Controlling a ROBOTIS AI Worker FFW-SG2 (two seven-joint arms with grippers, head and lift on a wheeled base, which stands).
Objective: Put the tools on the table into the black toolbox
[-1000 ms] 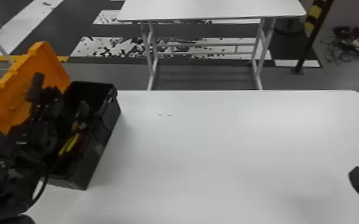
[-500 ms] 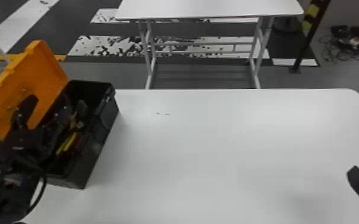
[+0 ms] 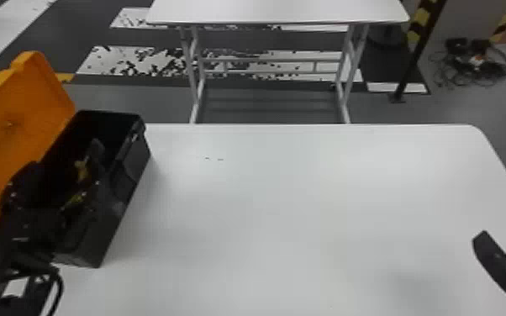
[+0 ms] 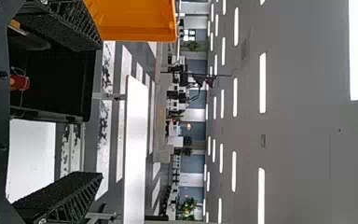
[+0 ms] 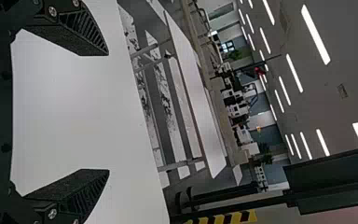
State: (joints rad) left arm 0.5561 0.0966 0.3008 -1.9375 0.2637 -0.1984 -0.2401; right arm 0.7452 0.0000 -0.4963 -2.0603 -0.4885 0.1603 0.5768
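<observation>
Left claw: over in the head view, the left claw has drawn back toward the near end of the box since half a second ago; in the left wrist view its fingers stand wide apart.
Head view: it has swung slightly, so the box, both tables and the far right claw sit further left in it than before.
Black toolbox: the black toolbox is at the left end of the white table, orange lid thrown open.
Tools: they're lying inside the box; from the head I make out yellow pieces beside a dark tool.
Red piece: the left wrist view gives me a red piece in the dark of the box.
Right claw: above the right side of the white table, its fingers spread wide in the right wrist view.
Behind: a second table, and cables heaped on the floor in the head view; ceiling lights in the left wrist view.
</observation>
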